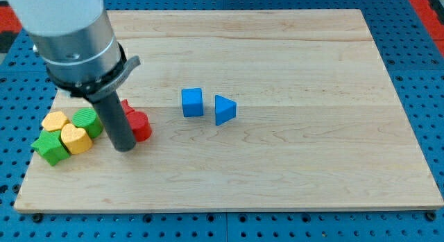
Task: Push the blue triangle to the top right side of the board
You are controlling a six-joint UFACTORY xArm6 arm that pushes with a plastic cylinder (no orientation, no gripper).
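Near the board's middle the blue triangle [225, 109] sits unpushed, the clawless rod's tip [125, 148] far off by the red block [139, 124].

One raised view (slightly angled) overlooks the board [291, 62].

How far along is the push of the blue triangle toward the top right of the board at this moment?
Nothing looks done: the blue triangle sits near the board's middle, just right of the blue cube, far from the top right corner. In hand: my tip is at the view's left by the red block, well away from the triangle. Left: reaching the triangle and the whole push up and right.
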